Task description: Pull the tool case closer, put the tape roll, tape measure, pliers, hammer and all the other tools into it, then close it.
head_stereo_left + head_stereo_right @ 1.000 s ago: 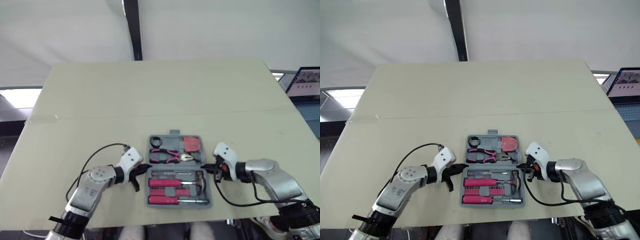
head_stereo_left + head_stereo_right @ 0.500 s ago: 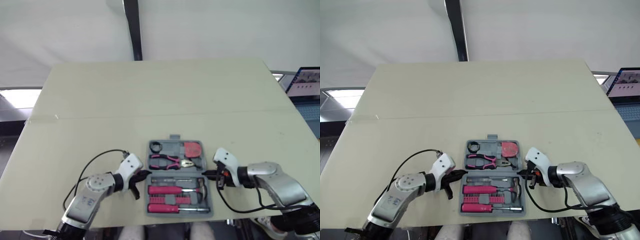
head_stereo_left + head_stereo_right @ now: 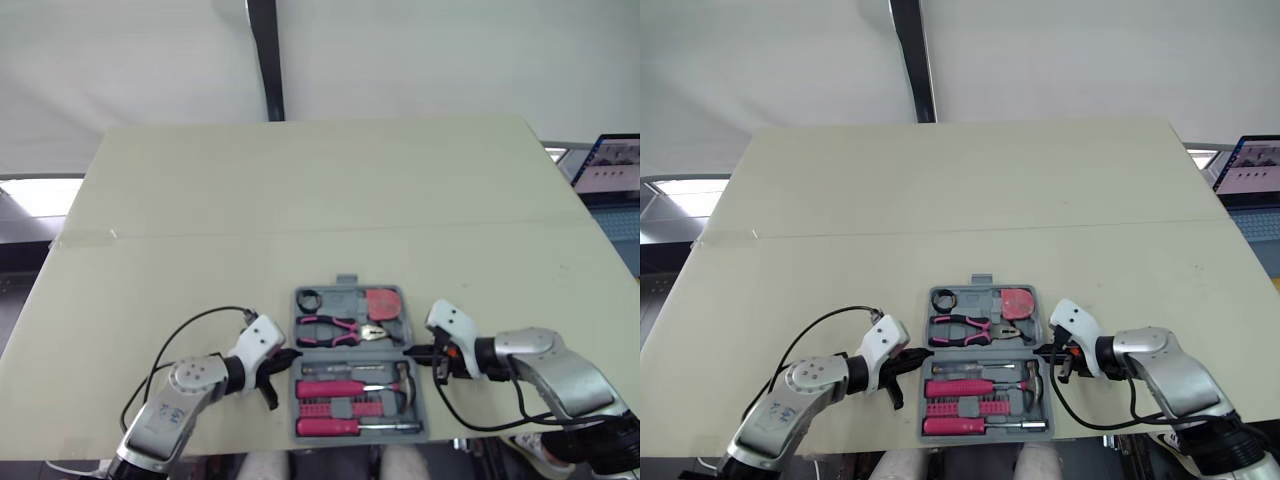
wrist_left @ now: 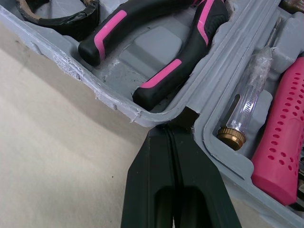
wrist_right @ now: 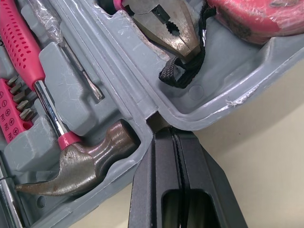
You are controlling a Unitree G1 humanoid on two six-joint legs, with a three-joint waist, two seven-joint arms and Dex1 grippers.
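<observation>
The grey tool case (image 3: 347,282) lies open near the table's front edge. Its far half holds a black tape roll (image 3: 309,298), pink-handled pliers (image 3: 335,328) and a red tape measure (image 3: 384,300). The near half holds a hammer (image 3: 400,375), a pink and a clear screwdriver and bits. My left gripper (image 3: 283,357) is shut, its tips pressed into the hinge notch on the case's left side (image 4: 178,127). My right gripper (image 3: 412,352) is shut too, tips in the hinge notch on the right side (image 5: 164,130), beside the hammer head (image 5: 85,161).
A laptop (image 3: 612,170) sits off the table's right edge. A black pole (image 3: 265,60) rises behind the far edge. The beige table (image 3: 320,190) stretches wide beyond the case; the front edge runs just below the case.
The case has slid toward the table's front edge, with both shut grippers moving back with it at its hinge sides.
</observation>
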